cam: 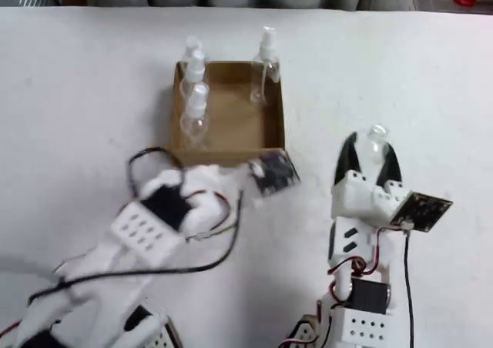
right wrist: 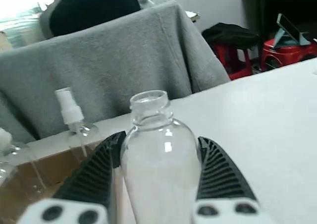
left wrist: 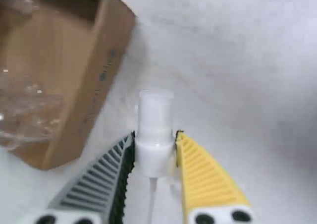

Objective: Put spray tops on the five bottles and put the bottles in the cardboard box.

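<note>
Bottles with spray tops on stood in the cardboard box, four by my count, so most of the job looked done. The last bottle had a bare, open neck. My right hand was clenched round its body and held it upright near the box. My left hand grasped the last spray top by its collar, low over the white surface beside the box's outer wall and apart from that bottle. What remained, I judged, was to seat this top on the open neck and set the fifth bottle in the box.
</note>
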{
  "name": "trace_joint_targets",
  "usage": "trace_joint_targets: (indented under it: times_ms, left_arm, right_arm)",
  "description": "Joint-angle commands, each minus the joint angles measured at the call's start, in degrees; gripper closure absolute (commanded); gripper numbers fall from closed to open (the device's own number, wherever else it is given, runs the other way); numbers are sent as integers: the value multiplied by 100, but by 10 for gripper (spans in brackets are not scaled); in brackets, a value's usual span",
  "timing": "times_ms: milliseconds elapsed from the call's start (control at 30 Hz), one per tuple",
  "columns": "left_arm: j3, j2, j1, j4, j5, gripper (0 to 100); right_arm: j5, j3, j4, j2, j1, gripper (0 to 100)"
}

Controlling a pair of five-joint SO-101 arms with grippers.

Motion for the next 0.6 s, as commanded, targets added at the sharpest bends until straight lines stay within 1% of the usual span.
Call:
trace_joint_targets:
  times_ms: [0,67,133,200,300,367,433,567]
  left_arm:
    - [-343,-1358,-488,79,870,978]
    - [-352,-2000,-804,62,1187,978]
    - [-343,-2598,-1130,-79,1442,978]
    - [-343,-3125,-1481,-229,1697,978]
    - [-352,-3618,-2062,-554,2163,978]
    - [-413,-3670,-2457,-721,2374,978]
    - [-633,-3468,-2765,-730,2435,978]
    - [-1319,-2695,-2976,-721,2479,978]
  right_arm:
    - [0,53,-646,-66,-576,982]
    - [88,53,-1042,-66,-892,982]
    - [440,53,-1279,-66,-1244,982]
    - [747,53,-1411,-66,-1648,982]
    - [1020,44,-1481,-66,-2255,982]
    - [1064,44,-1464,-66,-2633,982]
    - [1064,53,-1446,-66,-2923,982]
    - [1037,53,-1429,-66,-3327,982]
